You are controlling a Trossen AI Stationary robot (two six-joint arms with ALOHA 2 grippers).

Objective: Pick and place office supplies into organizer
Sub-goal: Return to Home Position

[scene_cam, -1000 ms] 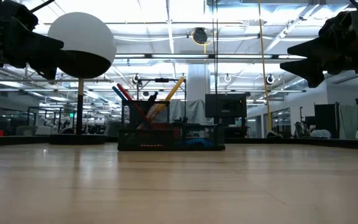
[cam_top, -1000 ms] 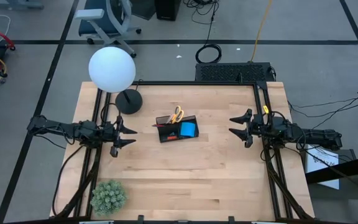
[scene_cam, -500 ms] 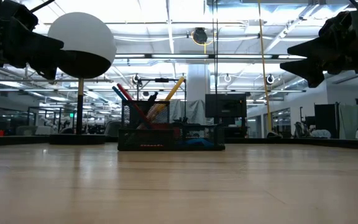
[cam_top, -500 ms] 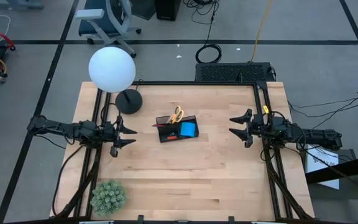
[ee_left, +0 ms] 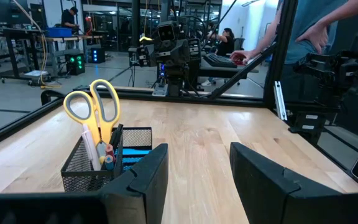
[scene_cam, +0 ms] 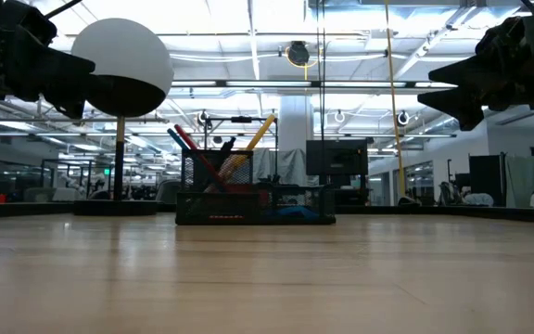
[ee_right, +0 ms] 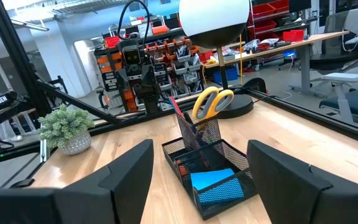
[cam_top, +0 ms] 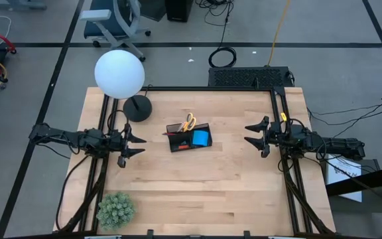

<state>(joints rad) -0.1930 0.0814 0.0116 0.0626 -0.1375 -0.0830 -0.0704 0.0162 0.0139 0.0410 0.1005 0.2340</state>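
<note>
The black mesh organizer [cam_top: 189, 137] stands on the middle of the table. In its tall cup stand the yellow-handled scissors [cam_top: 188, 122], handles up, with red and blue pens [scene_cam: 191, 148]. A blue note pad [cam_top: 201, 137] lies in its low tray. My left gripper [cam_top: 136, 144] hovers open and level at the table's left, pointing at the organizer. My right gripper [cam_top: 255, 133] hovers open and level at the right, also facing the organizer. Both are well clear of it and hold nothing.
A white globe lamp [cam_top: 119, 74] on a round black base [cam_top: 137, 108] stands at the far left. A green plant [cam_top: 115, 210] sits at the near left corner. Bare wood lies in front of the organizer. People show in the room beyond.
</note>
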